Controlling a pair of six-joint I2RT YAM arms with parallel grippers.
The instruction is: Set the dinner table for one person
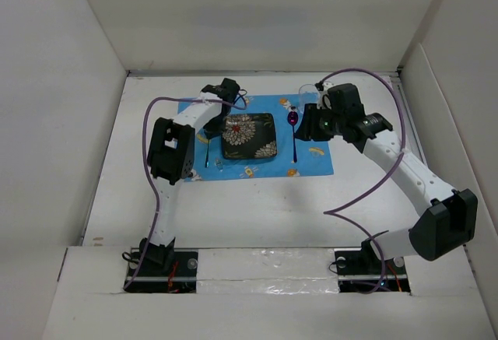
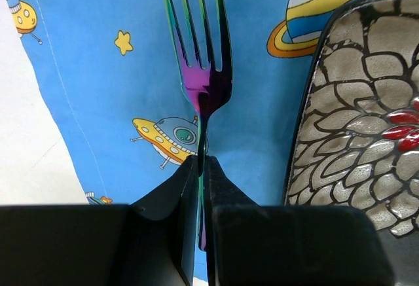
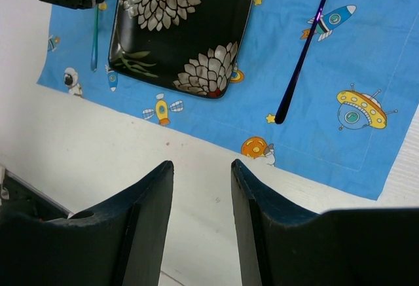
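- Gripping the one fork [image 2: 206,83] by its handle, my left pincer [image 2: 201,163] is clamped tight on it in the left wrist view. The end of the handle is hidden between my fingers. One blue placemat [image 2: 98,83] lies beneath. One patterned plate [image 2: 366,135] is cut off at the right, and a strip of the dinner table [image 2: 26,148] shows at the left.
- From the right wrist, my right pincer [image 3: 201,165] stands spread apart with nothing in it, and white table shows between the fingers. I count one spoon [image 3: 304,57], its bowl cropped at the top. The plate is cropped too. The fork is only a thin line, its far end under my left pincer.
- From above, the placemat lies toward the table's far edge, about midway between the left and right edges. The fork is left of the plate and the spoon is right of it. One clear cup is at the mat's far right corner, partly behind my right arm [image 1: 405,169].
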